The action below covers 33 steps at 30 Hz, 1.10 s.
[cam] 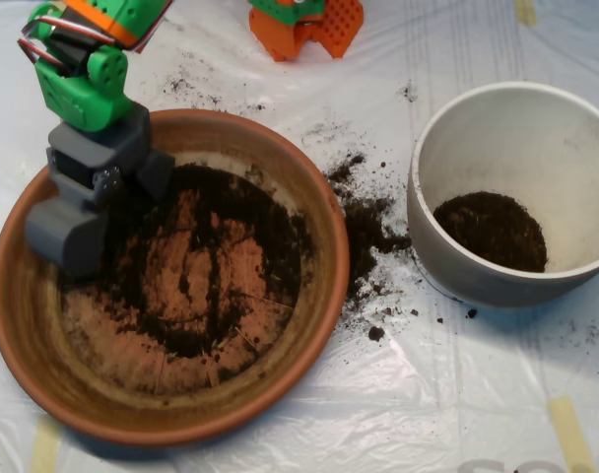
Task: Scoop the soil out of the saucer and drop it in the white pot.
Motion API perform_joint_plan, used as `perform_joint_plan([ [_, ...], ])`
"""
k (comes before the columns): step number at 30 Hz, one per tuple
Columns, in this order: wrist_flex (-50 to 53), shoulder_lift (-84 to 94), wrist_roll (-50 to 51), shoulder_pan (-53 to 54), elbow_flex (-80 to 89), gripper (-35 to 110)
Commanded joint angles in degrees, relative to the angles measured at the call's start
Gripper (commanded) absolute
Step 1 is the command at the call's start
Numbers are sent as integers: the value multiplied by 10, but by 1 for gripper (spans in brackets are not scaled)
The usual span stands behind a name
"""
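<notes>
The terracotta saucer [319, 296] fills the left half of the overhead view. A thin, scraped layer of dark soil [265, 232] lies in it, with bare clay showing through the middle. My grey scoop [112, 207] is low over the saucer's upper left, inside the rim, open, its two shells apart above the edge of the soil. The green and orange arm [83, 79] reaches in from the top left. At the right stands the white pot [536, 128] with a patch of soil [492, 232] on its bottom.
Spilled soil [364, 222] is scattered on the white plastic sheet [428, 414] between saucer and pot, with finer crumbs above the saucer. An orange robot part [314, 25] sits at the top edge. Strips of tape [570, 429] hold the sheet down.
</notes>
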Motion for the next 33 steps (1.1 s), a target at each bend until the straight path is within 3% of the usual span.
perform_joint_plan([
  [1,4,11,-19,11,-40,31],
  [10,18,13,-44,16,-26,23],
  [17,78,7,-44,21,-44,31],
  [33,50,-25,-15,4,-53,27],
])
